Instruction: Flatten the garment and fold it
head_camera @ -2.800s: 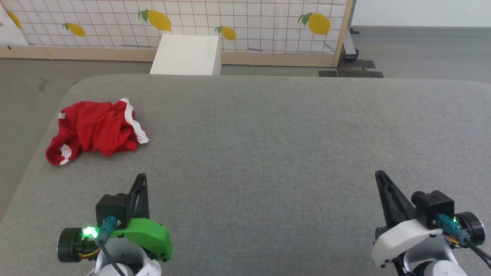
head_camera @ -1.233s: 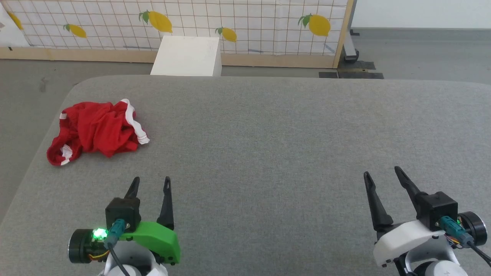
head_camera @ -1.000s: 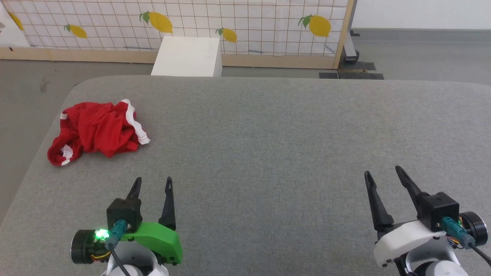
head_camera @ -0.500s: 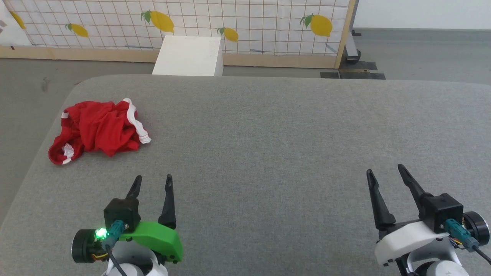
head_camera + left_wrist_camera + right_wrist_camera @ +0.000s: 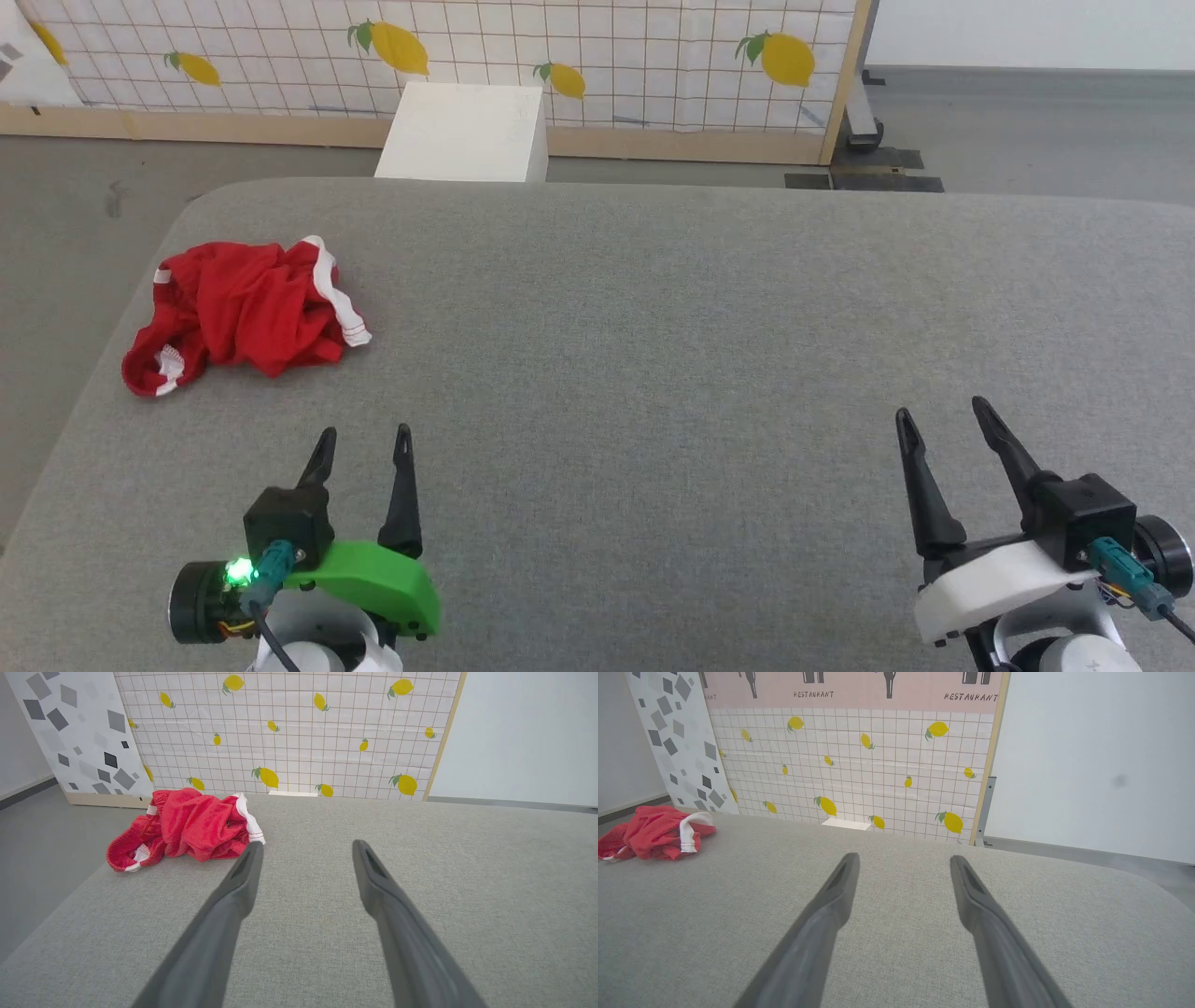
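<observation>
Lying in one crumpled heap, a single red garment (image 5: pixel 245 313) with white stripes sits near the far left corner of the grey padded table (image 5: pixel 653 308), close to its left edge. One white-striped end sticks out on the heap's right side, and a second bit of white trim shows at its near left tip. No lettering can be made out in the folds.

Two claws are over the near part of the table, each with two long dark fingers, four in all. The left claw (image 5: pixel 362 443), on the wrist with a green cover and one lit green lamp, has its fingers spread wide with nothing between them. The garment lies ahead of it and to its left, with bare table between. From the left wrist camera the heap (image 5: pixel 191 828) shows just past the tip of the left finger (image 5: pixel 233 891).

The right claw (image 5: pixel 941 420), on the wrist with a white cover, is spread just as wide and holds nothing. It is well apart from the garment, across the width of the table. From the right wrist camera the red heap (image 5: pixel 654 833) lies far off at the left edge.

Beyond the far edge of the table one white box (image 5: pixel 464 131) stands on the grey floor. Behind it is one wood-framed screen (image 5: pixel 644 56) printed with a grid and lemons, five of them in the head view. One white panel (image 5: pixel 79 732) with grey squares leans beside the screen.
</observation>
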You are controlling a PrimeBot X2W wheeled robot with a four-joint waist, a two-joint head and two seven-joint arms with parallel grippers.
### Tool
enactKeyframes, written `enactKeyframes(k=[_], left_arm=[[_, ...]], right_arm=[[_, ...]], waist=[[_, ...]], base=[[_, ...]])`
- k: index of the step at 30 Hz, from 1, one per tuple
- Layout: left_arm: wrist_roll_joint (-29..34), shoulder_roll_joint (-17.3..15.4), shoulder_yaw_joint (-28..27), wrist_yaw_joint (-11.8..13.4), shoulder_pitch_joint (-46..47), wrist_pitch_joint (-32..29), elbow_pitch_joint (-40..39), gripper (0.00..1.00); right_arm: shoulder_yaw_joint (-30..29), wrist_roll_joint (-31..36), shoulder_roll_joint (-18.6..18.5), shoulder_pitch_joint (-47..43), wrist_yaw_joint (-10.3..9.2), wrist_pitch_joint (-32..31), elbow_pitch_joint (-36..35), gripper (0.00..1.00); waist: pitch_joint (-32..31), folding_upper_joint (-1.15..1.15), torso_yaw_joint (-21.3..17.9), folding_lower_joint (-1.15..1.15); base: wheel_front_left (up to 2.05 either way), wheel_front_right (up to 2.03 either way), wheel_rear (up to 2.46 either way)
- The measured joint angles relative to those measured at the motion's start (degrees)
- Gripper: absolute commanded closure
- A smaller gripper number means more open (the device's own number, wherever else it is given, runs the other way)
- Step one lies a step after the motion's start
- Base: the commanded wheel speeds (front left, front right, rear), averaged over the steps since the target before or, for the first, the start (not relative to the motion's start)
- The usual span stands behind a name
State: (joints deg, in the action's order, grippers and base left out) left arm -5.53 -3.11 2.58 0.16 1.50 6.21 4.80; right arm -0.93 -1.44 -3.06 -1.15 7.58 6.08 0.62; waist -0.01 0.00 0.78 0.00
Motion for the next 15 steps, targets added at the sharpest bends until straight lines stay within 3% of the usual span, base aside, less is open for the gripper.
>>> enactKeyframes(k=[15], left_arm=[[-0.1,0.0,0.1,0.0,0.2,1.8,2.1,0.00]], right_arm=[[-0.3,-0.8,0.0,0.0,0.00,1.7,0.5,0.00]], waist=[[-0.2,0.00,0.1,0.00]], base=[[0.00,0.00,0.00]])
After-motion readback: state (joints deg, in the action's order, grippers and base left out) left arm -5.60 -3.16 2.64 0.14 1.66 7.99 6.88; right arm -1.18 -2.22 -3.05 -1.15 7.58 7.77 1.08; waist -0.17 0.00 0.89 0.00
